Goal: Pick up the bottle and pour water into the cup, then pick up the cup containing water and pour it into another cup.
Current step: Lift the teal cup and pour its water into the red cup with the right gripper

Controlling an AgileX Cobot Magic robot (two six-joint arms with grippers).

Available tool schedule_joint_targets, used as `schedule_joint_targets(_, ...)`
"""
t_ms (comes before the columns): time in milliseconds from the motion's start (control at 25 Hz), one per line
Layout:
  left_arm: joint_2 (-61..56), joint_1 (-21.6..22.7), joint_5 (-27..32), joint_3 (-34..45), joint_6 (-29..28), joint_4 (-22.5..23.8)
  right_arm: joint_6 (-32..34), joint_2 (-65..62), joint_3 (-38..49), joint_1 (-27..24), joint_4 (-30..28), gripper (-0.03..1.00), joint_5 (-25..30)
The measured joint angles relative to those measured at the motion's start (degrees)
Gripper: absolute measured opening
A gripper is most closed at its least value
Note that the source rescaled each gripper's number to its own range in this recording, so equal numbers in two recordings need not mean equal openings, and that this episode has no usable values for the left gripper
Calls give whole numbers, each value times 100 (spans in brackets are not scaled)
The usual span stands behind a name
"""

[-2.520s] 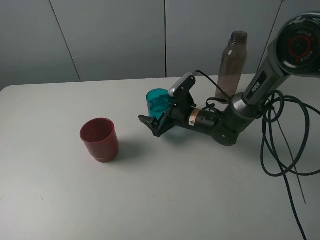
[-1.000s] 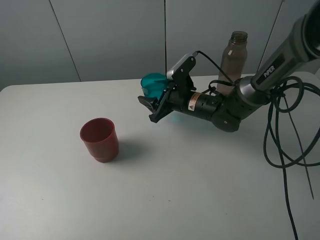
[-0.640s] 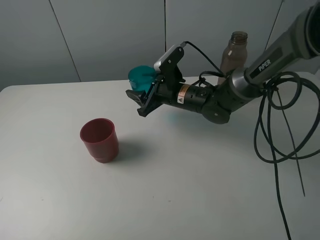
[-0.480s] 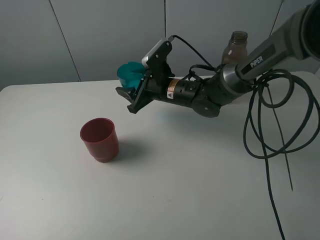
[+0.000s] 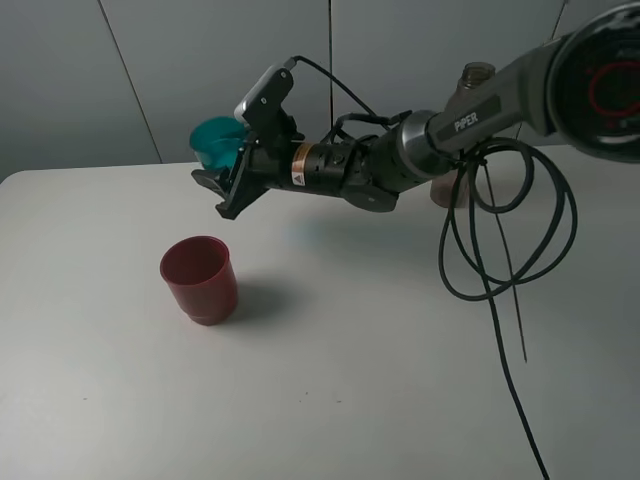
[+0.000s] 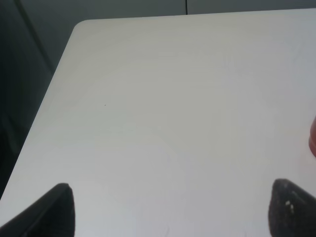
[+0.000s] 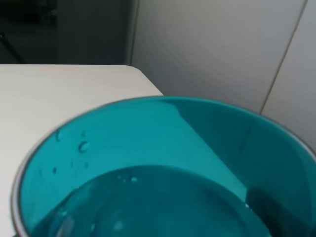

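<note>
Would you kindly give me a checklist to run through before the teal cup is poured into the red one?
1. Grip: right end effector shut on the teal cup: ok.
2. Water in the teal cup: ok, it shows in the right wrist view.
3. Red cup upright, opening free: ok.
4. Teal cup directly above the red cup: cannot tell; it looks short of it.
5. Left end effector open and absent from the high view: ok.

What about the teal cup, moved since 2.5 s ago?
Yes. The right gripper has lifted the teal cup off the table and carried it left, away from the bottle, toward the red cup, which stayed put.
</note>
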Motion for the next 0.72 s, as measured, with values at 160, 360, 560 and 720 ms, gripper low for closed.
schedule_joint_targets(160, 0, 0, 0, 0, 0, 0, 16, 81, -26, 47, -236, 2, -35)
schedule_joint_targets(360, 0, 0, 0, 0, 0, 0, -289, 84, -26, 56, -601, 2, -32)
schedule_joint_targets(560, 0, 0, 0, 0, -33, 0, -1027, 84, -26, 56, -875, 2, -43)
schedule_joint_targets(720, 0, 0, 0, 0, -33, 0, -1726, 84, -26, 56, -885, 2, -54)
